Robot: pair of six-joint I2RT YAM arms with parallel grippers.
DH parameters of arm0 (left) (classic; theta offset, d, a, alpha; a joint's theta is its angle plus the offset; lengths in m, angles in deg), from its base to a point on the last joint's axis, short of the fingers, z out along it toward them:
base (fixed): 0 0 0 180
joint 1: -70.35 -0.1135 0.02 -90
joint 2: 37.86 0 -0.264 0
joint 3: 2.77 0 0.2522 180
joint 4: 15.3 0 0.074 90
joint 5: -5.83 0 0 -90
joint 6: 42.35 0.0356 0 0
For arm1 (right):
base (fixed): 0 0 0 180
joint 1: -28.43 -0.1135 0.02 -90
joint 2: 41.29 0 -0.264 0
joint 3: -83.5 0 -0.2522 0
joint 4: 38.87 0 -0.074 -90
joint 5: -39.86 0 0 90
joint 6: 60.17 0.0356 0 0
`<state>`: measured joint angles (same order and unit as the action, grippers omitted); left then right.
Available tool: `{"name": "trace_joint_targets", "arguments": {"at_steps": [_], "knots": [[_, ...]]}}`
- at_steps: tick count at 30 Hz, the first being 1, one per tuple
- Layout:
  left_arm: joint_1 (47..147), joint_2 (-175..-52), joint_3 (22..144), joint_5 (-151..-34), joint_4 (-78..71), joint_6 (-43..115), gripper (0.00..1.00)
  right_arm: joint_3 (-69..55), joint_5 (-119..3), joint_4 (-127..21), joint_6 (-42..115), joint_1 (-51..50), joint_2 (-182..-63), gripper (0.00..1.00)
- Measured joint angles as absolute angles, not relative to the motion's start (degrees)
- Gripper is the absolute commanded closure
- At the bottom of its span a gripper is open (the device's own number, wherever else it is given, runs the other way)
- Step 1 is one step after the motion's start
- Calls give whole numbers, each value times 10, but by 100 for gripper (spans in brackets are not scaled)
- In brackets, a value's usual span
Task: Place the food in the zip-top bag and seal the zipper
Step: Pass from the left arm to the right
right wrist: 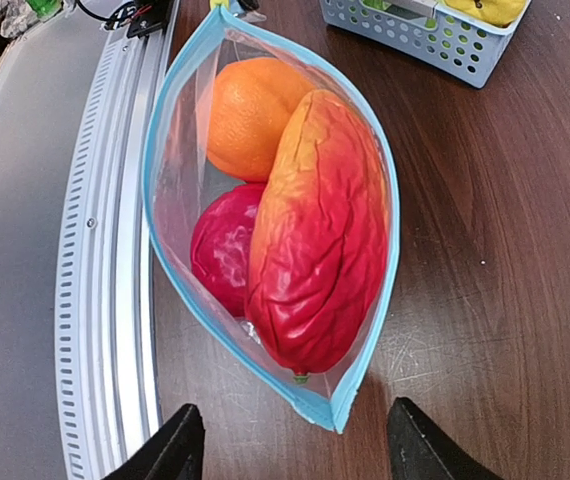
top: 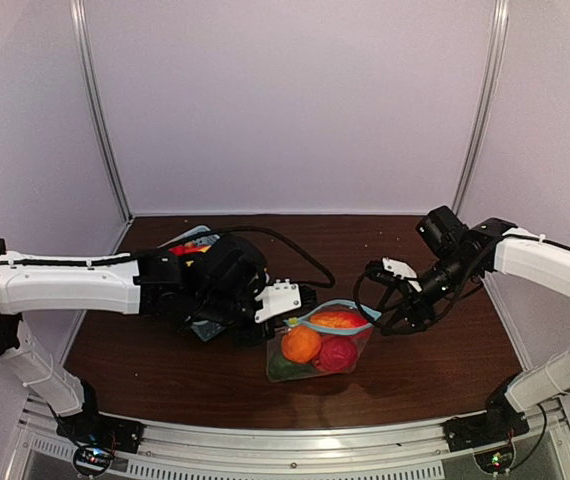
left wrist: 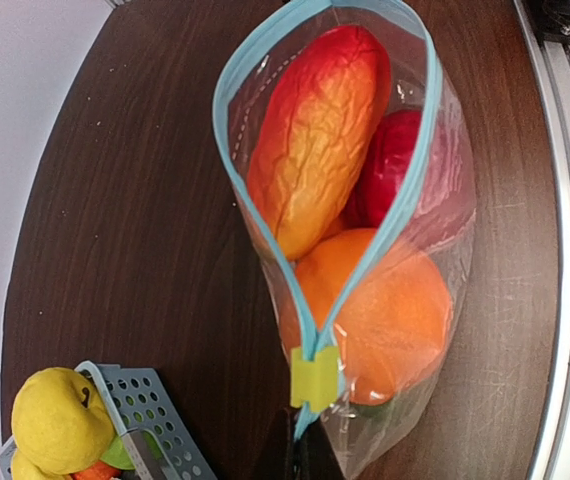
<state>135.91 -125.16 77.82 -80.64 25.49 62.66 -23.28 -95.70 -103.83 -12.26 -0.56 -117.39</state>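
- While the zip-top bag [top: 320, 345] sits on the worktop [top: 165, 360] between the two arms, its mouth gapes wide. The zipper [left wrist: 433, 100] is not closed anywhere that shows.
- Inside it lie a long red-and-yellow fruit [right wrist: 315, 230], an orange [right wrist: 250, 115], a red piece [right wrist: 223, 245] and, seen from above, something green [top: 283, 368].
- A yellow fruit [left wrist: 60, 420] sits in the blue basket [left wrist: 155, 410] near the bag, with bits of orange and green beside it, so loading looks only partly done.
- Left pincer [left wrist: 303, 455]: fingers together, clamped on the bag's corner just below the yellow slider tab [left wrist: 314, 377].
- Right pincer [right wrist: 295, 445]: fingers apart, one on either side of the opposite corner, gripping nothing.
- Left to do, as I judge it: bring the basket's food across, then run the zipper closed.
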Motion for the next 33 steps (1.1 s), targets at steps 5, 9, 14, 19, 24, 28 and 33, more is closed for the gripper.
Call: {"name": "trace_joint_targets", "arguments": {"at_steps": [5,9,14,19,24,28,33], "knots": [[1359,-1252,769,-800,248,627,100,-233,-952,-1008,-117,-6,-1190,52],[1359,-1252,763,-795,245,627,100,-232,-953,-993,-109,-8,-1211,67],[1359,-1252,762,-790,240,627,100,-231,-953,-987,-107,-12,-1215,89],[1359,-1252,762,-788,239,627,77,-227,-953,-986,-108,-14,-1211,100],[1350,-1248,753,-793,229,618,46,-223,-949,-996,-119,-14,-1195,100],[1316,-1221,702,-844,198,593,37,-223,-947,-1009,-130,-14,-1180,100],[1281,-1194,639,-927,131,564,39,-223,-946,-1016,-137,-13,-1174,100]]}}
